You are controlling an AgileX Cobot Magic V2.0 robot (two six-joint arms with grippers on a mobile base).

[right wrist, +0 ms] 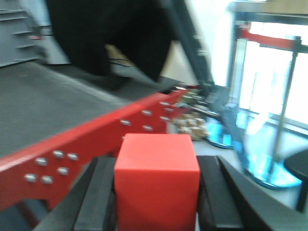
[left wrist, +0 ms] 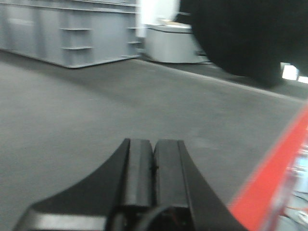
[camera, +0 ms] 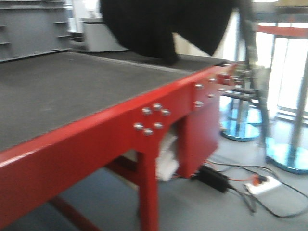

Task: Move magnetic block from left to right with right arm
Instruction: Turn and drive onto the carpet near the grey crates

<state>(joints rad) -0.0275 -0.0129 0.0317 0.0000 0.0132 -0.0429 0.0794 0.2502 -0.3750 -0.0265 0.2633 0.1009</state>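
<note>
Closest to the right wrist camera is the magnetic block (right wrist: 156, 178), a plain red cube. It sits between the two black fingers (right wrist: 98, 192) of the right gripper (right wrist: 158, 166), and each finger presses on one side face, so the block is gripped. The block shows in front of the red side rail (right wrist: 96, 134) of the table. I cannot tell whether it hangs over the table or just beside it.

From the left wrist camera, the left gripper (left wrist: 154, 149) has its fingers (left wrist: 139, 163) pressed together, with only a thin line between them and nothing held. It is over the dark grey mat (left wrist: 96, 120) that covers the table top, and the red edge is at the right.

The front view is blurred. It shows the red table (camera: 72, 159) with a group of silver bolts (camera: 151, 118) on its rail. On the floor behind lie a black adapter (camera: 211, 177) and a white power strip (camera: 263, 185) with cables. A large black shape (camera: 159, 24) fills the top, and I cannot tell what it is. A grey plastic bin (left wrist: 72, 33) stands at the far side.
</note>
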